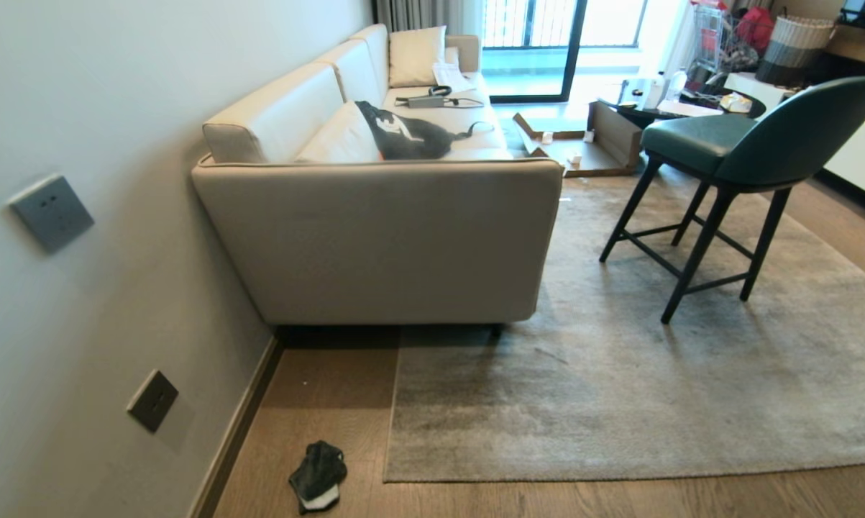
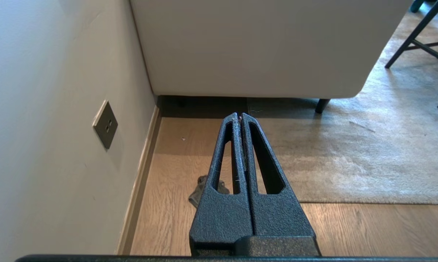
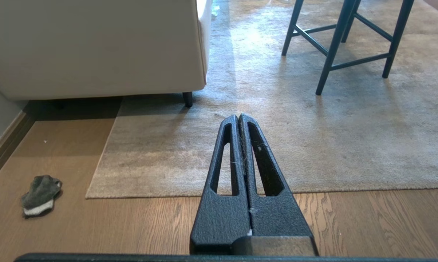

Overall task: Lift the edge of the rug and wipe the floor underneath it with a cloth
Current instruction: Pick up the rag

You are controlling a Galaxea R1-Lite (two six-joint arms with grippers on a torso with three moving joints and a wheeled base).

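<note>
Both grippers, left [image 2: 239, 117] and right [image 3: 238, 118], are closed on nothing, held above the floor [image 1: 547, 500]. The cloth [image 1: 318, 475] lies on bare floor near the wall, just left of the rug edge [image 1: 390, 432], which lies flat.

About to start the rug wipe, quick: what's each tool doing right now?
Left tool: closed, holding nothing, above the floor.
Right tool: closed, holding nothing; the cloth lies on the floor, untouched.

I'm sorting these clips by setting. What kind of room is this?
Most likely a home living room: a cream sofa against the wall, a large grey-beige rug on wood-plank floor, and a green stool-height chair near a balcony door.
</note>
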